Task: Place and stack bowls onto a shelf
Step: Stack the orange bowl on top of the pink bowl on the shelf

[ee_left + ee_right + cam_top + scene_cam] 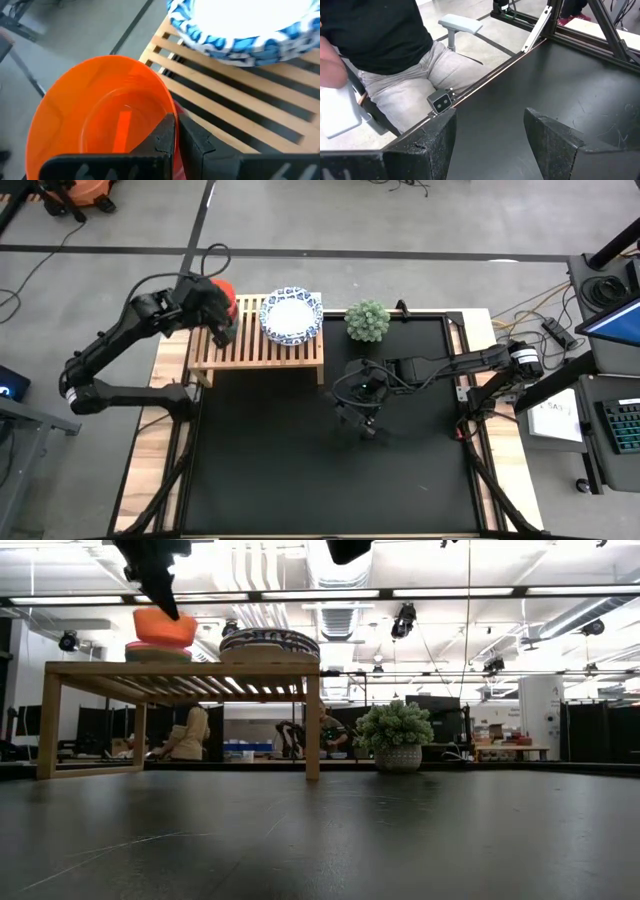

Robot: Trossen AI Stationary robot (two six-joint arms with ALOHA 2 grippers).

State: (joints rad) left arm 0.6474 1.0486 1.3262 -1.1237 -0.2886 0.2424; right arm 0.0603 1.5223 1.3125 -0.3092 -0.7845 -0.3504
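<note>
A red-orange plastic bowl (100,110) (226,292) (165,628) is in my left gripper (182,137) (217,318) over the left end of the light-wood slatted shelf (250,345) (180,668). In the low view it sits slightly tilted right above a short stack of small bowls (150,653) that rests on the slats. A stack of white bowls with blue patterned rims (291,316) (250,30) (268,642) stands on the shelf's right half. My right gripper (490,140) (362,418) hangs open over the black mat, holding nothing. My left gripper pinches the red-orange bowl's rim wall (170,107) on the side toward the white bowls, one finger (164,137) inside the bowl and one (202,147) outside. The fingers come from above, pointing down. Whether the bowl touches the stack beneath, I cannot tell.
A small green potted plant (367,320) (397,740) stands at the mat's far edge, right of the shelf. The black mat (300,470) spreads in front of the shelf. A seated person (395,60) shows beyond the table edge in the right wrist view.
</note>
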